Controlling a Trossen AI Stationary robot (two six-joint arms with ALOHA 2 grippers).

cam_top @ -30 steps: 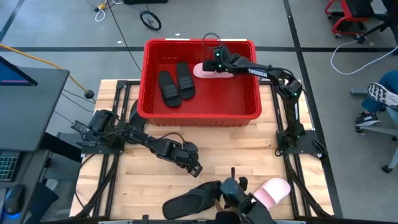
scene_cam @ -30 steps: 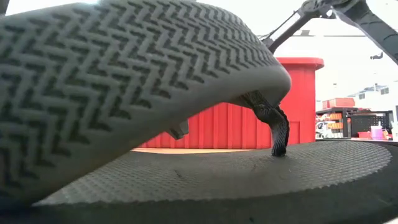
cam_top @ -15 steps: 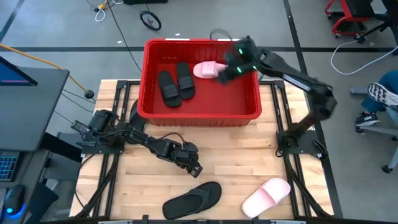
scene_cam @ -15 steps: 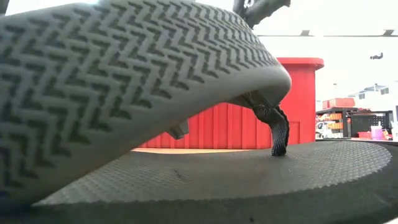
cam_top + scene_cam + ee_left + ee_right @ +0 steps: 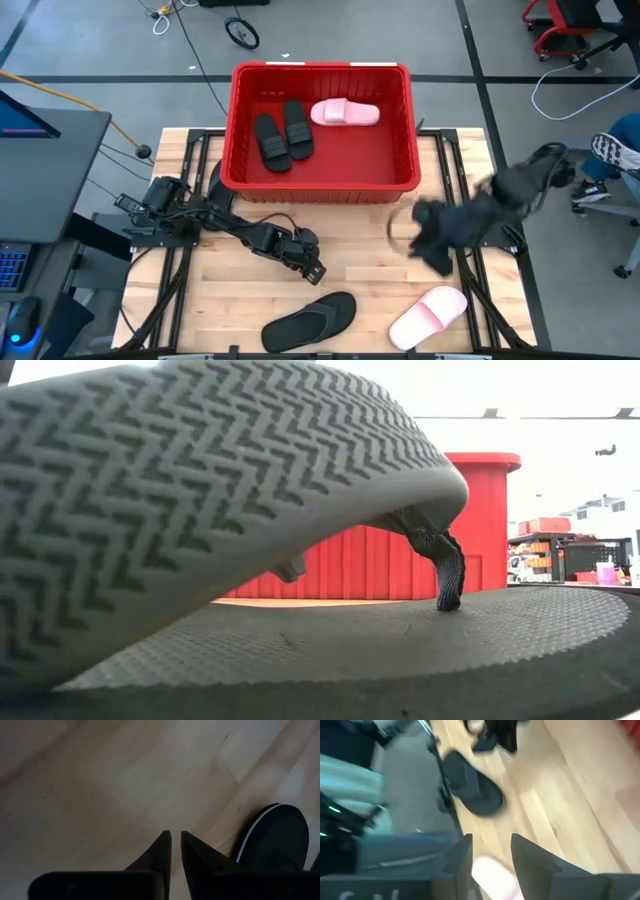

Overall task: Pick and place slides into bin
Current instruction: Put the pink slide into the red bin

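Trouble, if it comes, will come from the right end effector (image 5: 432,250), which is blurred in the overhead view as it hangs over the tabletop (image 5: 350,235) between the red bin (image 5: 405,135) and the loose pink slide (image 5: 428,312). Its own camera shows the fingers parted and empty, the pink foam just ahead of them. Judging from that blur, a descent made at speed could clip the slide's rounded strap and push it toward the near edge of the tabletop, where it already lies close.

Beside it, the black flip-flop (image 5: 310,320) is flat and thin, so fingers may skid over it or pinch only the thong.

The left end effector (image 5: 312,268) rests low on the wood, fingers nearly together with nothing between them, near the flip-flop; a sweep across by the right arm might brush it.

Three slides are already in the bin: two black slides (image 5: 282,133) and a pink one (image 5: 345,113).
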